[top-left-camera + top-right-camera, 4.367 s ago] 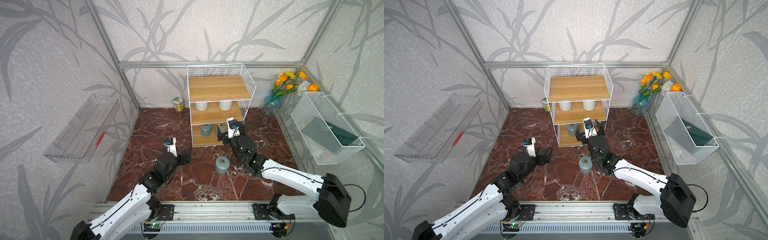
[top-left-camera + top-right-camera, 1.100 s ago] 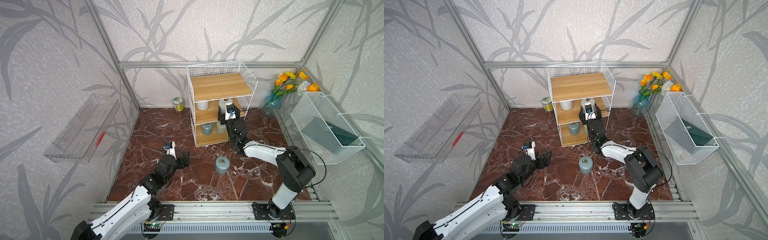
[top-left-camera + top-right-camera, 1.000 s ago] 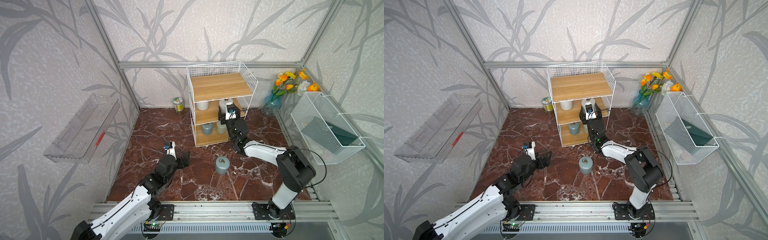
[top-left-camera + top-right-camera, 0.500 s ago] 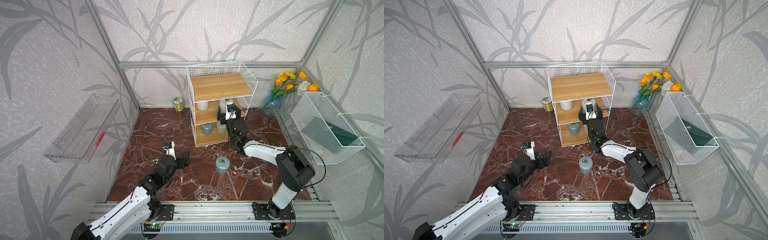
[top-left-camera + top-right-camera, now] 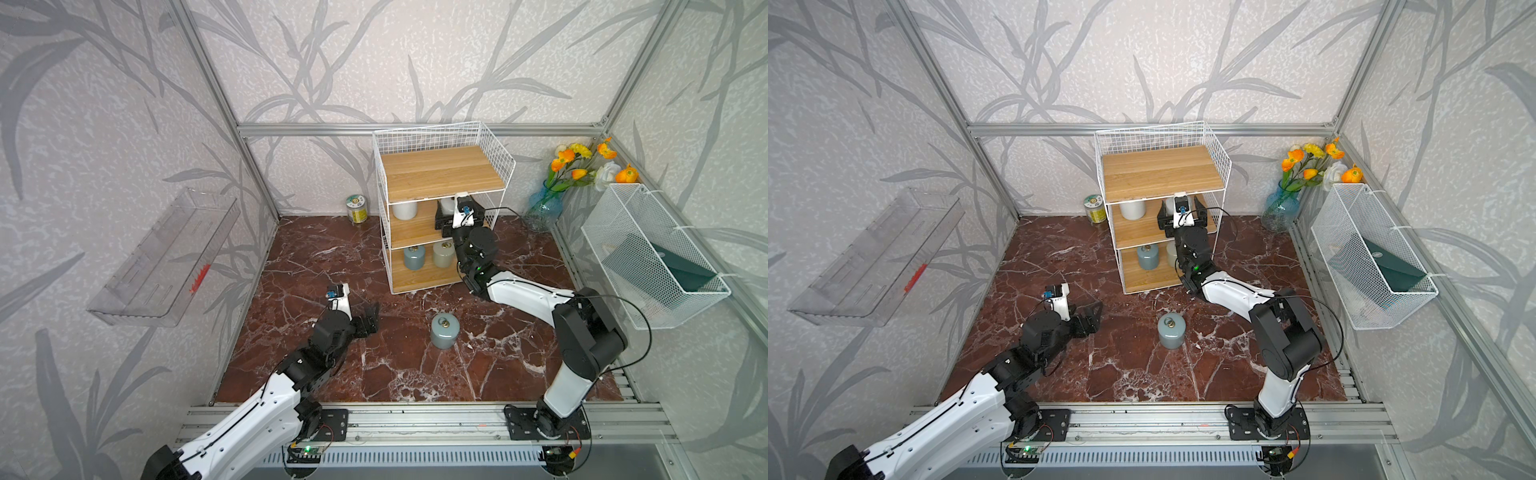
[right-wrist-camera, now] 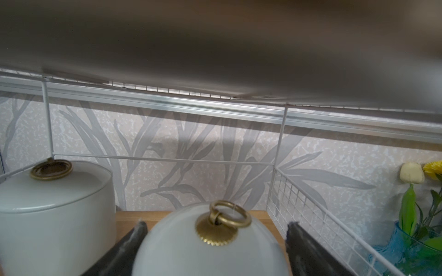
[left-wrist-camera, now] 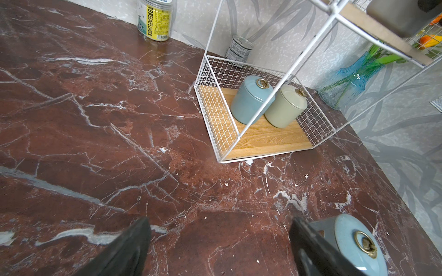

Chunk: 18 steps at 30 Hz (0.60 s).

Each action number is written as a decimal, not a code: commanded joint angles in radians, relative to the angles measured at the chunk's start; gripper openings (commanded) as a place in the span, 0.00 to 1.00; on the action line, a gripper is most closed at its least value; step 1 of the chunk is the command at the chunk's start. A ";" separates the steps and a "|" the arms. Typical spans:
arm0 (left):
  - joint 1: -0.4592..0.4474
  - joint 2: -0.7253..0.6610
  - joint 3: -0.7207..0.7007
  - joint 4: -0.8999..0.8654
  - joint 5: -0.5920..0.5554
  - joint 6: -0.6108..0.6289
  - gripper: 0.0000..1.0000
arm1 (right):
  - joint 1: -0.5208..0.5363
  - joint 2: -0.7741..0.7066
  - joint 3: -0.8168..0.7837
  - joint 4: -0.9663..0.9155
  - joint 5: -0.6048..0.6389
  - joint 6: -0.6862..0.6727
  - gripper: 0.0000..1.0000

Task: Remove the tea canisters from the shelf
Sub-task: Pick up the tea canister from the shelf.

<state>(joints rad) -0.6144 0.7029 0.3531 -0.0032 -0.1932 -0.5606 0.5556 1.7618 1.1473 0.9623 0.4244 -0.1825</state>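
Right gripper (image 6: 216, 227) astride off-white canister (image 6: 181, 241)

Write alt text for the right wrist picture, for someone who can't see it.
An off-white ceramic canister with a domed lid and brass ring pull sits between the open dark fingers of the right gripper on the wire-and-wood shelf. A second off-white canister stands beside it, a blue vase beyond.

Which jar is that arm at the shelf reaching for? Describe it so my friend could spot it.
Find the white wire shelf against the back wall and look at its middle board. Two pale canisters stand there; take the off-white canister nearer the flower vase, flanked by the right arm's open black jaws. Its brass ring stands up, whereas its neighbour's lies flat.
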 commanded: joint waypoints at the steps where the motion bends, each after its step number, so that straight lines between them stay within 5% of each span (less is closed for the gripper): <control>1: -0.004 -0.015 -0.012 -0.025 -0.021 0.000 0.92 | -0.016 0.035 0.042 -0.043 -0.018 0.017 0.88; 18: -0.004 -0.052 -0.040 -0.035 -0.033 -0.013 0.92 | -0.017 0.056 0.066 -0.129 -0.028 -0.004 0.85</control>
<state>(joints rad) -0.6144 0.6613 0.3264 -0.0334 -0.2092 -0.5625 0.5514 1.7706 1.1843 0.9440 0.3874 -0.1696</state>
